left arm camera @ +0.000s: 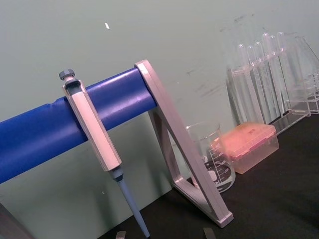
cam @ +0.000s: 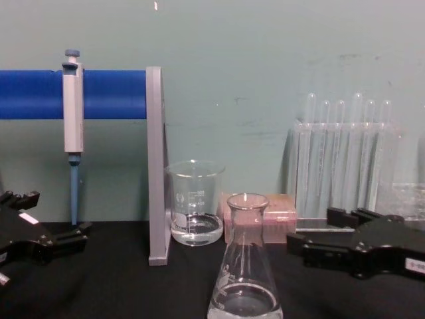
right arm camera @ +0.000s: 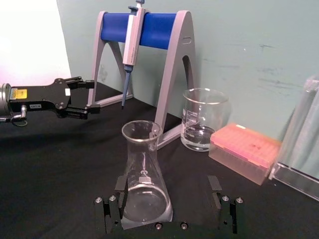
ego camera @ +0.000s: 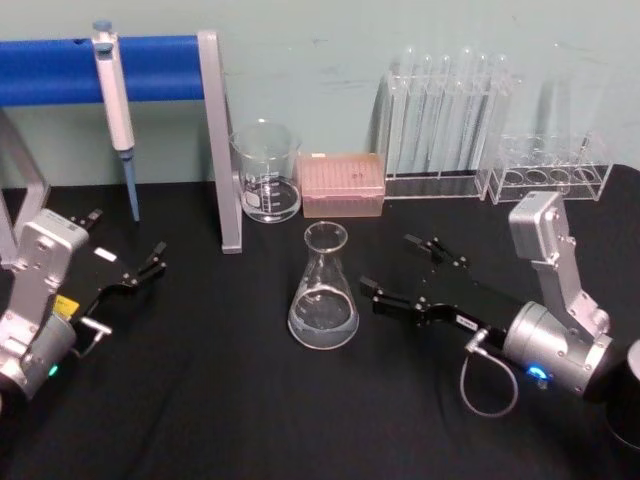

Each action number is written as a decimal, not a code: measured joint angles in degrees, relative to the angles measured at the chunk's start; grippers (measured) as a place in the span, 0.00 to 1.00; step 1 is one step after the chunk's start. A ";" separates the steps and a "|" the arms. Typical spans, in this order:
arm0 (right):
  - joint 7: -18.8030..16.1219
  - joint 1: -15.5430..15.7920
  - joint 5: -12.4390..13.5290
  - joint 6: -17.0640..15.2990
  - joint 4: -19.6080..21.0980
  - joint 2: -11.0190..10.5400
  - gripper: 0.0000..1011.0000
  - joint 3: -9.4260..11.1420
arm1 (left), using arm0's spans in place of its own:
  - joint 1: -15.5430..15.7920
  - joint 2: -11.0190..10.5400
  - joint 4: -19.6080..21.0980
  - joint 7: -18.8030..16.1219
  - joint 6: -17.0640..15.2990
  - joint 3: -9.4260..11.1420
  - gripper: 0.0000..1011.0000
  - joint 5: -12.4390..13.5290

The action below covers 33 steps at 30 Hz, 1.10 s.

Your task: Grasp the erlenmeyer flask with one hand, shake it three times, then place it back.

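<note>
Item: erlenmeyer flask [ego camera: 323, 290]. Upright at the middle of the black table [ego camera: 200, 400], a shallow pool of clear liquid in the base. Near of the beaker [ego camera: 268, 175] and the pink tip box [ego camera: 343, 185], well apart from both.

Working hand: right gripper [ego camera: 388, 264]. Well above the table, just right of the flask, jaws spread wide and holding nothing. In the right wrist view, flask body ahead of the open jaws, off toward one finger rather than centred; no contact to be seen.

Idle: left gripper [right arm camera: 84, 96]. At the left of the table, jaws apart, empty.

Hazards, judged:
- Closing off-centre: one finger first against the sloped glass, hence a shove or a tip and spilt liquid.
- Gripping on the cone rather than the neck: likely to slip upward on smooth glass.
- Shaking wide: risk of striking the beaker or the grey stand [ego camera: 220, 140] with its pipette [ego camera: 118, 110].
- Setting down tilted: toppling.

Markings: printed scale on the beaker, faint white marks on the flask, a yellow label by the left wrist, small white labels on both grippers. None readable.
</note>
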<state>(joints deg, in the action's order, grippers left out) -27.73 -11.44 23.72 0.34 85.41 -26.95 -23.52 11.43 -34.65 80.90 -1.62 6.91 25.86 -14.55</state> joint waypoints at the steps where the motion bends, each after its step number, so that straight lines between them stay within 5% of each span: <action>1: -0.08 -0.24 -0.10 0.04 -0.24 0.22 0.99 -0.13 | 0.00 0.00 0.00 0.00 0.00 0.00 0.99 0.00; 33: -2.80 -7.63 -3.01 1.99 -8.80 6.63 0.99 -4.70 | 0.00 0.00 0.00 0.00 0.00 0.00 0.99 0.00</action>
<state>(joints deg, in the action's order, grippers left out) -30.53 -19.07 20.71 2.33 76.61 -20.33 -28.22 11.43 -34.64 80.90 -1.62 6.91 25.86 -14.55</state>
